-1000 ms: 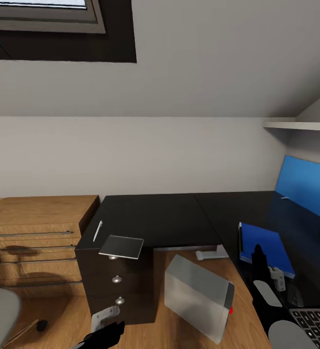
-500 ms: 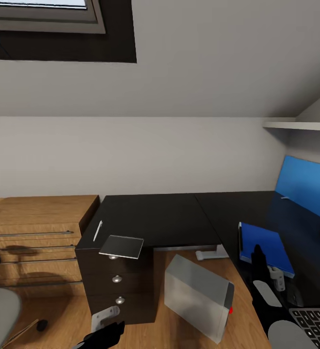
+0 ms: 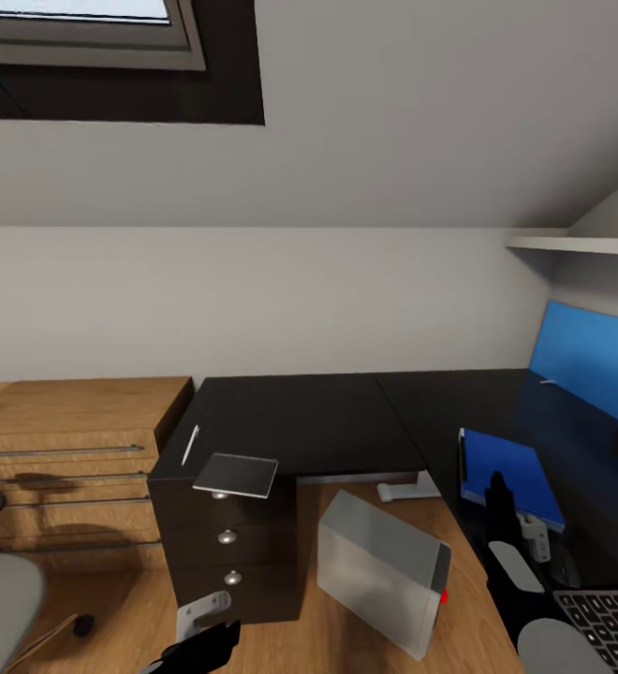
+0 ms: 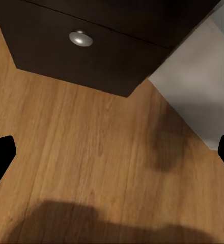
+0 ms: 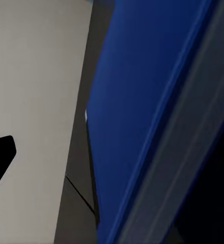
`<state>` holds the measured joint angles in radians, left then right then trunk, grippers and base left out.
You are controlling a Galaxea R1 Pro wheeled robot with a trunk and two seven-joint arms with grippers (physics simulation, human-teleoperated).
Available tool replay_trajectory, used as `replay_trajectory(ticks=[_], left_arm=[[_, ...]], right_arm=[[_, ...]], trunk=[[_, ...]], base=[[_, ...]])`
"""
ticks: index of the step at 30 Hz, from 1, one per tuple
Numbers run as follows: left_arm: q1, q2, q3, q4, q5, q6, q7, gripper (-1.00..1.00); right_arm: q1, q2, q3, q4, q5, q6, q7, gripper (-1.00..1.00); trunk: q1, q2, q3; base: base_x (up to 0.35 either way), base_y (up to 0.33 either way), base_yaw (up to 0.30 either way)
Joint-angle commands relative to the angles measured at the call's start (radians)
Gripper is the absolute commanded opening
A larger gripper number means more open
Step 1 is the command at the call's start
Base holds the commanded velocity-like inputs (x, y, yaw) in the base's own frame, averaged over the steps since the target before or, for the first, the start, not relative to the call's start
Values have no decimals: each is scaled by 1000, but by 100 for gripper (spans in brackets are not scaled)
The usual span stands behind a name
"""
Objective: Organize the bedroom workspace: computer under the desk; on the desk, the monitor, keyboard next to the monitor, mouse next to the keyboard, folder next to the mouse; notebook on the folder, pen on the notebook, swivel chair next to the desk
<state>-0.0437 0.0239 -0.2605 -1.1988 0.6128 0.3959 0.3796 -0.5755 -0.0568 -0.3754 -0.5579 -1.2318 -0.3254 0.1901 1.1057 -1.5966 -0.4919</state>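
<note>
The black L-shaped desk (image 3: 300,421) filled the corner, with the grey computer (image 3: 384,571) standing tilted on the wooden floor (image 4: 91,157) just under its inner edge. The computer looked heavy and rigid, best pushed by its flat sides rather than lifted. On the desk's right wing lay the blue folder (image 3: 510,477), thin, stiff and probably slippery; its near edge seemed the place to pinch it. A corner of the keyboard (image 3: 604,627) showed beside it. On the left end, over the drawers, lay the grey notebook (image 3: 237,475), overhanging the edge, light and easy to take there. Beside it lay the slim white pen (image 3: 189,445), small and apt to roll. The left gripper (image 4: 112,157) hung spread wide, holding nothing. Whether the right gripper (image 3: 498,505) was spread or closed I could not tell.
</note>
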Motion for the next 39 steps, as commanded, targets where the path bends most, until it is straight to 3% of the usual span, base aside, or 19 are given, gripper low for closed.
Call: replay_trajectory(ticks=[1, 9, 32, 37, 39], left_arm=[[-1, 2, -3, -1, 10, 1, 10, 100], [-1, 2, -3, -1, 10, 1, 10, 100], [-1, 2, -3, 0, 11, -2, 10, 100], [-1, 2, -3, 2, 9, -3, 15, 100], [-1, 2, -3, 3, 9, -3, 16, 100]], right_arm=[[-1, 0, 0, 1, -11, -1, 8, 100], [-1, 0, 0, 1, -11, -1, 8, 100], [-1, 1, 0, -1, -8, -1, 9, 100], [0, 7, 26, -21, 35, -2, 26, 100], [1, 22, 51, -36, 75, -2, 40, 100]], trunk=[[-4, 7, 2], [-35, 63, 27], [-35, 63, 27], [-35, 63, 27], [-35, 63, 27]], base=[[0, 0, 0], [0, 0, 0], [-57, 0, 0], [-3, 0, 0], [-1, 0, 0]])
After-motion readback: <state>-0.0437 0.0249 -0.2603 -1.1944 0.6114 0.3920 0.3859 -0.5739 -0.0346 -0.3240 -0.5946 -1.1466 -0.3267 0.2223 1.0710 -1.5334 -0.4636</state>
